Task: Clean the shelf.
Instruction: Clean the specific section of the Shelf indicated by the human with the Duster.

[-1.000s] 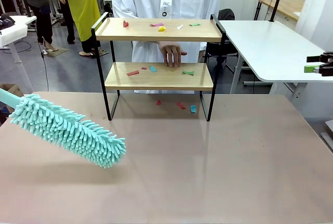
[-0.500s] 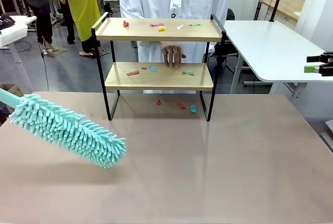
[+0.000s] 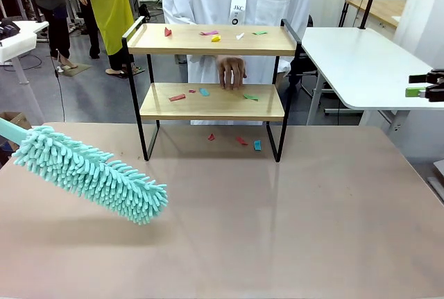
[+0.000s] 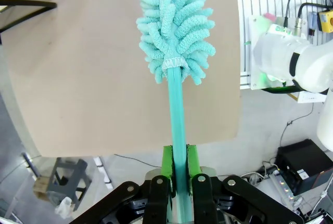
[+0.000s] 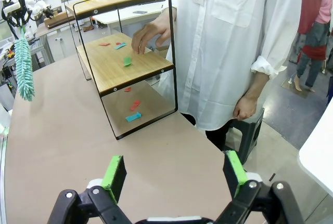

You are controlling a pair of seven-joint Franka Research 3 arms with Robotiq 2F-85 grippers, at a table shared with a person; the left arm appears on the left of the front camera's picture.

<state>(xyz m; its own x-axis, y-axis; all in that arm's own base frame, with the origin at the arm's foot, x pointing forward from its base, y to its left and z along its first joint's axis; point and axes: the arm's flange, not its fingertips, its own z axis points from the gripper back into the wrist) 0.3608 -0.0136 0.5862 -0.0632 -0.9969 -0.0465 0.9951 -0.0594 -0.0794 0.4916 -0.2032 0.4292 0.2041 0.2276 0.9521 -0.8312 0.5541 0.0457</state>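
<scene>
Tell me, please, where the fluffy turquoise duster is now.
Front view: the turquoise duster hovers over the left of the brown table, short of the two-tier wooden shelf, handle clamped in the left gripper.

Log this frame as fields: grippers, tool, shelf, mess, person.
left gripper: shut on duster
duster: teal fluffy head over table, near left, short of shelf
right gripper: open, empty
shelf: two-tier, wooden boards, black frame
scraps: coloured bits on both boards and on table beneath
person's hand: fingers at lower board's rear edge
</scene>
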